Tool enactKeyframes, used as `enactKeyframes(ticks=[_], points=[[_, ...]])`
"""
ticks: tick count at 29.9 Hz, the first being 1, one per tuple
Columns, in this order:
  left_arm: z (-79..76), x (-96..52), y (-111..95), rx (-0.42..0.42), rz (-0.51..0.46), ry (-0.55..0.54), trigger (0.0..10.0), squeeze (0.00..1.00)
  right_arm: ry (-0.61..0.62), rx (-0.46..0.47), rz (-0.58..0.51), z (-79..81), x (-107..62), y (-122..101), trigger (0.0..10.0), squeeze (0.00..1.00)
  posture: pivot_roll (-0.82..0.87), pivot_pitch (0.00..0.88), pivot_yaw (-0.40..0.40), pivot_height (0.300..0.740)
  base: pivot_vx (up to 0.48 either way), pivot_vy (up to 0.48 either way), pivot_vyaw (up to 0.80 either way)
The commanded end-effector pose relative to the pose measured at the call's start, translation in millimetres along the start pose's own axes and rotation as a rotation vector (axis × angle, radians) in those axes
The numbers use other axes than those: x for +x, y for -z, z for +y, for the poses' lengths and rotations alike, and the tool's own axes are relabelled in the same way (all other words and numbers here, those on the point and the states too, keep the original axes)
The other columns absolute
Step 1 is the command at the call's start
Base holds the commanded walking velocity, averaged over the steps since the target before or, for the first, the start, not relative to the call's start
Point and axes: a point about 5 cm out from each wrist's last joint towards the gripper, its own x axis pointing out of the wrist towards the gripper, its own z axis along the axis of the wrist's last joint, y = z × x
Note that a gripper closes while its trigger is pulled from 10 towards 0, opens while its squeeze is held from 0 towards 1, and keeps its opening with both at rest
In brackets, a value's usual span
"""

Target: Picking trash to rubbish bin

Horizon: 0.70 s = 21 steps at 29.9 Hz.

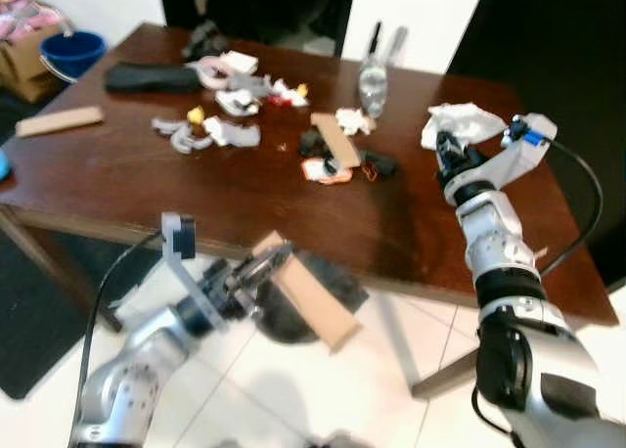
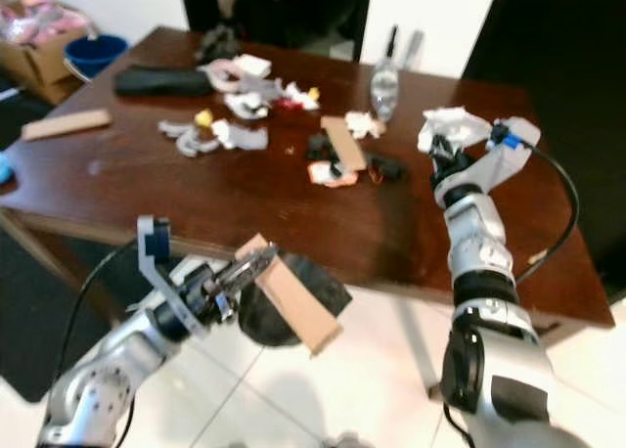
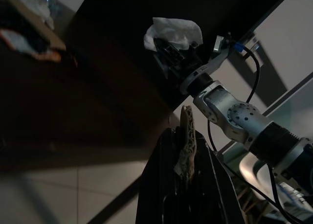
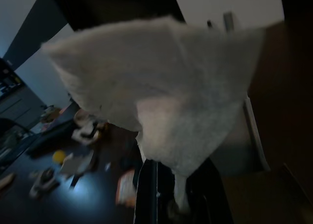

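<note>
My left gripper (image 1: 266,269) is shut on a flat strip of brown cardboard (image 1: 311,294), held in front of the table's near edge and above a black bin (image 1: 284,316). In the left wrist view the cardboard (image 3: 186,141) stands edge-on between the black fingers. My right gripper (image 1: 448,150) is shut on a crumpled white tissue (image 1: 460,123), raised over the right part of the dark wooden table (image 1: 127,189). The tissue (image 4: 166,92) hangs wide in the right wrist view. Scattered trash (image 1: 225,115) lies across the table's far half.
A clear plastic bottle (image 1: 373,84) stands at the back of the table. Another cardboard strip (image 1: 335,140) and dark scraps lie mid-table, a black case (image 1: 152,76) at the back left. A blue bucket (image 1: 71,53) and a cardboard box stand on the floor at far left.
</note>
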Motion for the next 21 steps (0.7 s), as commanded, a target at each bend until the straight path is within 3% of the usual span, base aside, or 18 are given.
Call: enactKeyframes(ticks=[1, 3, 6, 8, 12, 16, 19, 20, 21], points=[[0.2, -0.6, 5, -0.009, 0.019, 0.006, 10.0, 0.00, 0.054, -0.018, 0.001, -16.6, -7.0, -2, 10.0, 0.00, 0.11, 0.119, -0.057, 0.740, -0.390, 0.000, 0.00], [3.1, -1.9, 13, -0.015, 0.046, -0.007, 10.0, 0.00, 0.094, -0.053, -0.001, -31.1, -12.3, -8, 10.0, 0.00, 0.11, 0.121, -0.058, 0.740, -0.390, 0.000, 0.00], [5.5, -3.7, 17, -0.019, 0.064, -0.019, 10.0, 0.00, 0.113, -0.074, 0.008, -39.3, -16.1, -10, 10.0, 0.00, 0.11, 0.121, -0.059, 0.740, -0.390, 0.000, 0.00], [11.4, -9.8, 26, -0.032, 0.096, -0.052, 10.0, 0.00, 0.113, -0.128, 0.065, -55.6, -26.6, -9, 10.0, 0.00, 0.10, 0.124, -0.060, 0.740, -0.392, 0.000, 0.00], [17.0, -18.3, 35, -0.054, 0.123, -0.080, 10.0, 0.00, 0.050, -0.163, 0.158, -68.2, -40.6, -1, 10.0, 0.00, 0.10, 0.125, -0.061, 0.740, -0.394, 0.000, 0.00], [28.1, -33.4, 51, -0.088, 0.172, -0.150, 10.0, 0.00, -0.184, -0.144, 0.294, -74.0, -67.0, 15, 10.0, 0.00, 0.08, 0.129, -0.065, 0.740, -0.391, 0.000, 0.00], [37.5, -45.9, 63, -0.097, 0.221, -0.216, 10.0, 0.00, -0.394, -0.199, 0.508, -71.8, -95.1, 40, 10.0, 0.00, 0.08, 0.132, -0.069, 0.740, -0.390, 0.000, 0.00], [40.4, -49.7, 67, -0.096, 0.243, -0.235, 10.0, 0.00, -0.414, -0.234, 0.590, -73.4, -102.4, 50, 10.0, 0.00, 0.08, 0.132, -0.070, 0.740, -0.386, 0.000, 0.00], [40.4, -49.7, 67, -0.096, 0.243, -0.235, 10.0, 0.00, -0.414, -0.234, 0.590, -73.4, -102.4, 50, 10.0, 0.00, 0.08, 0.132, -0.070, 0.740, -0.386, 0.000, 0.00]])
